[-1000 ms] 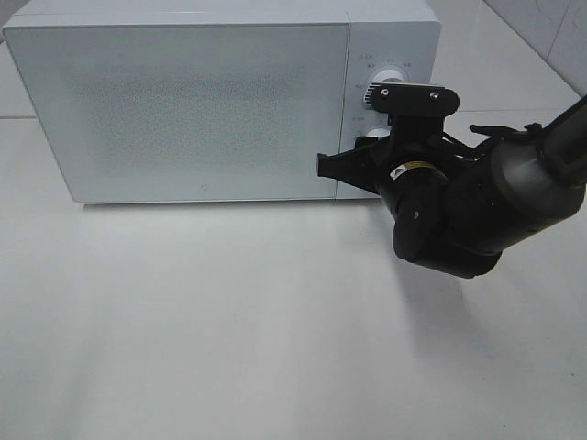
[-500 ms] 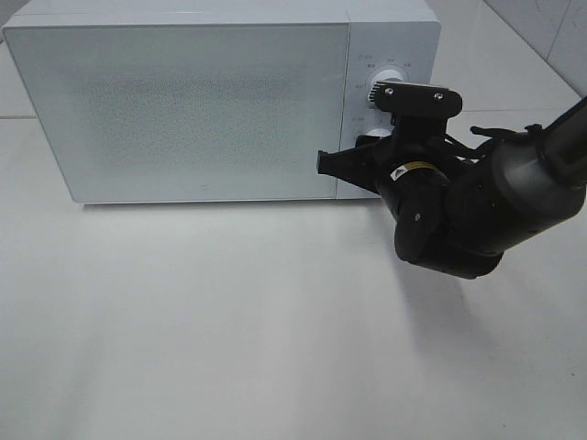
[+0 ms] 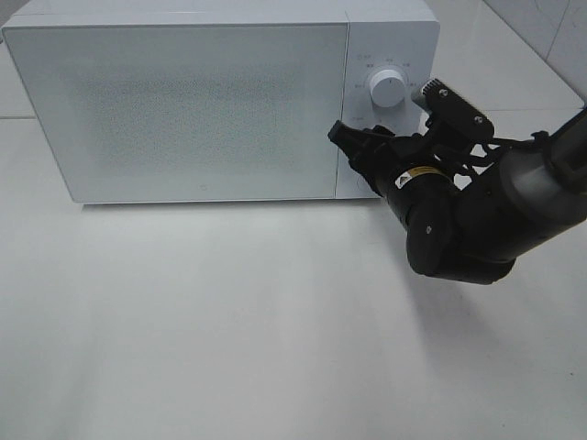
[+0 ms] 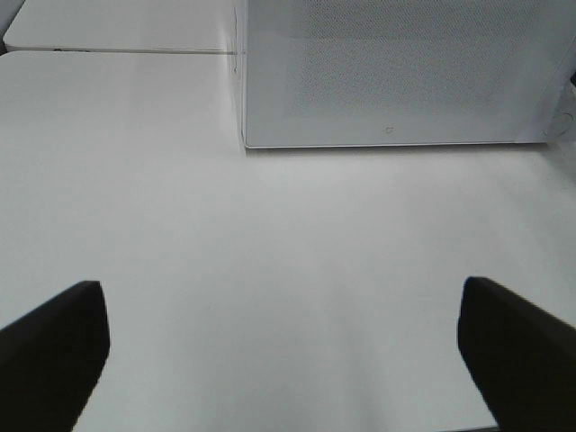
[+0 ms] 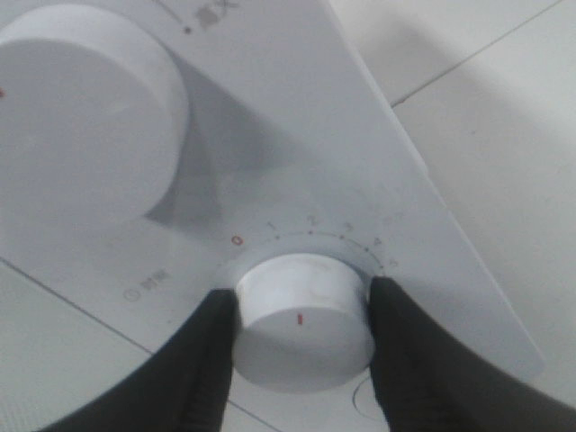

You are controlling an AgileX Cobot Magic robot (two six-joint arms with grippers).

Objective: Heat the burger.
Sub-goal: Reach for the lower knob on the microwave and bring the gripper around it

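Note:
The burger is out of view; the white microwave [image 3: 183, 101] stands with its door closed. My right gripper [image 3: 353, 151] is pressed to the control panel, shut on the lower dial [image 5: 301, 319], one black finger [image 5: 202, 360] on each side of it. The dial's red mark points up toward the numbers, away from the red zero on its scale. The upper dial [image 3: 385, 89] [image 5: 81, 117] is free. My left gripper [image 4: 288, 351] is open and holds nothing, hovering over the white table in front of the microwave [image 4: 396, 63]; it does not show in the exterior view.
The white table [image 3: 229, 321] spreads in front of the microwave. My right arm's bulky black body [image 3: 477, 220] hangs beside the microwave's right front corner. A tiled wall [image 3: 550, 27] rises at the back right.
My right wrist has rolled while gripping the lower dial; its camera mount tipped to the right and the fingers swung upward. The upper dial has come into view. The left gripper's earlier state is not shown.

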